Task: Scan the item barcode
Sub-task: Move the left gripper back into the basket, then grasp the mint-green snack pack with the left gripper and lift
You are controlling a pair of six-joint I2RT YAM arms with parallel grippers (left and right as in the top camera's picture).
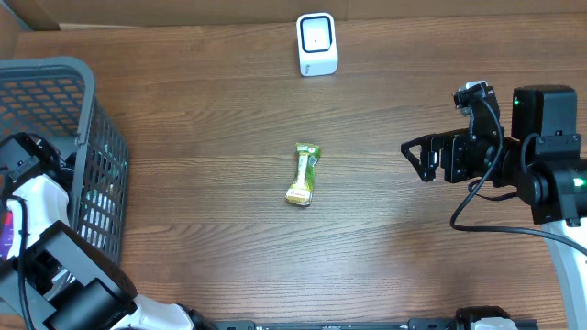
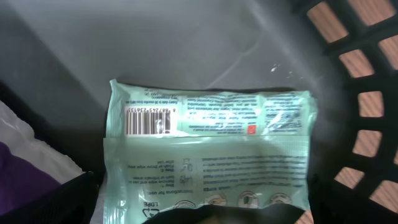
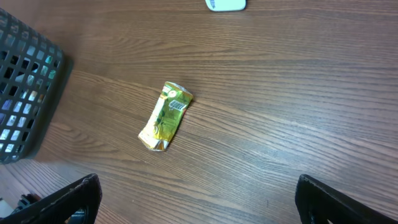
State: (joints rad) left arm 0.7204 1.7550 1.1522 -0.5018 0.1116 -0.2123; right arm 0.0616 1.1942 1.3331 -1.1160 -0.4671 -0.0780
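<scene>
Overhead view has two tools, one basket, one scanner and one loose packet. A single green-and-yellow snack packet lies alone on the wooden tabletop at the centre of the frame, its long side running roughly top to bottom. One white scanner stands at the top centre edge, well apart from it. One grey mesh basket fills the left side.

At right of frame the right tool hovers over bare wood with its fingers spread wide and nothing between them – the snack packet is well to its left.

At left of frame the left tool is down over the basket, spread fully; little of its fingers shows, and it grips nothing that can be seen. Its wrist view looks onto one mint-green pack lying flat inside the basket – one barcode faces up at the pack's upper left.
</scene>
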